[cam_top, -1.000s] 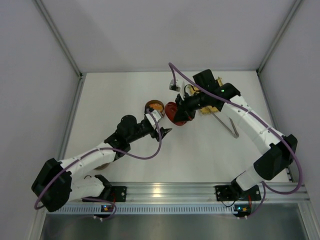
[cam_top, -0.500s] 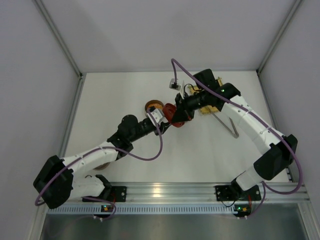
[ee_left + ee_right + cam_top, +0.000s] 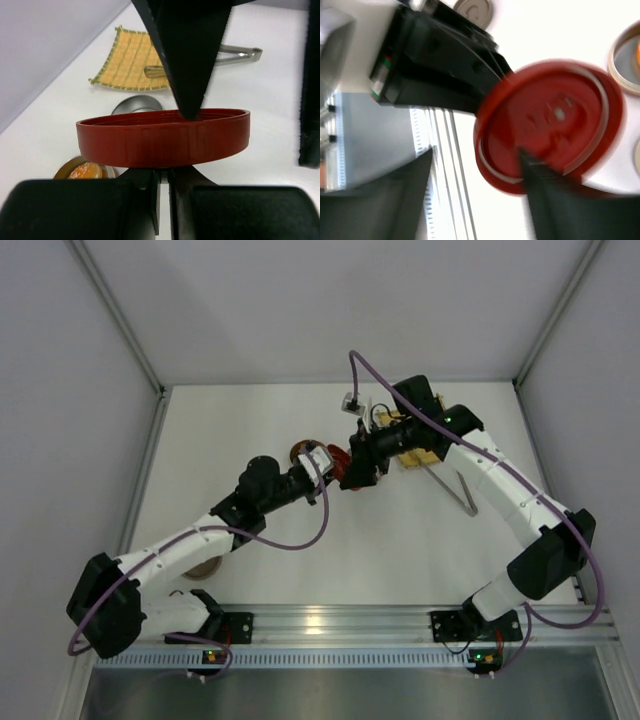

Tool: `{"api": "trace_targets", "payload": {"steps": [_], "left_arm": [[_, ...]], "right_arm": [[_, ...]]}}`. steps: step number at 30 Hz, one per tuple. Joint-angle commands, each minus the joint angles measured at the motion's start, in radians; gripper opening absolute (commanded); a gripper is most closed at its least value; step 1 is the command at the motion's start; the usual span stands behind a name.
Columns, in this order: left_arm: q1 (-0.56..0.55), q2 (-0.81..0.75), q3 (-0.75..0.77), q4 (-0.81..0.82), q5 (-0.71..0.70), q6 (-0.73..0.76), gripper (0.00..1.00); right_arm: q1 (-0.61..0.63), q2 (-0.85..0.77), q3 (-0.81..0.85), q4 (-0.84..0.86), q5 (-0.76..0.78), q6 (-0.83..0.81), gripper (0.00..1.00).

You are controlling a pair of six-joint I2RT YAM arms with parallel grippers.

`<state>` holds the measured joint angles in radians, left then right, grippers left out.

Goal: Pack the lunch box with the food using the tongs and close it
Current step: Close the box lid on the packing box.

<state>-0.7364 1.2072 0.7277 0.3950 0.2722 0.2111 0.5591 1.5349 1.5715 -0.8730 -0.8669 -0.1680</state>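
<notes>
Smooth red plastic lid (image 3: pixel 162 137) with ribbed rim, rough woven straw mat (image 3: pixel 131 60), shiny metal tongs (image 3: pixel 239 52), matt white table (image 3: pixel 45 135).

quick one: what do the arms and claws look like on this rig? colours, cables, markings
The left arm and right arm both have white link shells with black joint housings. A purple cable loops loosely along each. The left claw and right claw are matte black; the right one's fingers taper to a point. A small green light shows near the right wrist. No readable markings.
</notes>
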Motion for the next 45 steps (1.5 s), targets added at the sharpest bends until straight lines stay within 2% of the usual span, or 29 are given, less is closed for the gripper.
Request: {"api": "trace_targets", "payload": {"steps": [1, 3, 4, 6, 7, 8, 10, 13, 14, 18, 21, 25, 26, 29, 33, 36, 37, 40, 42, 45], "left_arm": [[0.06, -0.052, 0.206, -0.352, 0.083, -0.013, 0.0], [0.092, -0.013, 0.309, -0.557, 0.11, -0.018, 0.0], [0.123, 0.011, 0.42, -0.746, 0.119, -0.015, 0.0], [0.147, 0.101, 0.539, -0.936, 0.119, 0.011, 0.0], [0.164, 0.135, 0.656, -1.023, 0.122, 0.045, 0.0], [0.166, 0.173, 0.714, -1.183, 0.121, 0.074, 0.0], [0.169, 0.279, 0.826, -1.335, 0.104, 0.169, 0.0], [0.175, 0.417, 0.992, -1.511, -0.023, 0.282, 0.0], [0.173, 0.46, 1.086, -1.612, -0.104, 0.315, 0.0], [0.19, 0.684, 1.324, -1.806, -0.235, 0.428, 0.0], [0.216, 0.814, 1.52, -1.898, -0.305, 0.484, 0.0], [0.198, 0.864, 1.469, -1.901, -0.512, 0.58, 0.0], [0.198, 0.87, 1.461, -1.901, -0.521, 0.588, 0.0], [0.192, 0.881, 1.47, -1.901, -0.49, 0.582, 0.0], [0.186, 0.922, 1.498, -1.901, -0.495, 0.496, 0.0], [0.189, 0.954, 1.523, -1.901, -0.464, 0.417, 0.0], [0.189, 0.959, 1.526, -1.901, -0.446, 0.4, 0.0], [0.195, 0.959, 1.523, -1.901, -0.366, 0.329, 0.0], [0.212, 0.948, 1.524, -1.901, -0.285, 0.28, 0.0], [0.229, 0.922, 1.524, -1.9, -0.145, 0.216, 0.0]], "right_arm": [[-0.071, -0.015, 0.027, 0.023, 0.023, -0.015, 0.78], [-0.154, -0.039, 0.024, 0.028, 0.029, -0.013, 0.98], [-0.186, -0.048, 0.021, 0.032, 0.035, -0.013, 0.99], [-0.275, -0.073, 0.019, 0.037, 0.046, -0.019, 0.99], [-0.301, -0.079, 0.019, 0.032, 0.051, -0.028, 0.99], [-0.345, -0.088, 0.016, 0.028, 0.057, -0.053, 0.99], [-0.386, -0.119, -0.004, 0.019, 0.058, -0.071, 0.99], [-0.45, -0.16, -0.045, 0.009, 0.04, -0.093, 0.99], [-0.477, -0.173, -0.056, 0.009, 0.036, -0.1, 0.99], [-0.524, -0.235, -0.103, -0.009, 0.028, -0.129, 0.99], [-0.542, -0.269, -0.133, -0.032, 0.026, -0.149, 0.99], [-0.55, -0.311, -0.177, -0.044, 0.032, -0.168, 0.99], [-0.548, -0.318, -0.188, -0.044, 0.031, -0.171, 0.99], [-0.55, -0.349, -0.254, -0.002, 0.023, -0.13, 0.99], [-0.55, -0.419, -0.436, 0.234, 0.026, 0.014, 0.99], [-0.541, -0.467, -0.511, 0.376, 0.048, 0.143, 0.99], [-0.522, -0.479, -0.56, 0.482, 0.057, 0.177, 0.99], [-0.444, -0.486, -0.604, 0.607, 0.178, 0.356, 0.99], [-0.375, -0.457, -0.608, 0.646, 0.296, 0.406, 0.99], [-0.305, -0.437, -0.607, 0.73, 0.359, 0.406, 0.99]]}}
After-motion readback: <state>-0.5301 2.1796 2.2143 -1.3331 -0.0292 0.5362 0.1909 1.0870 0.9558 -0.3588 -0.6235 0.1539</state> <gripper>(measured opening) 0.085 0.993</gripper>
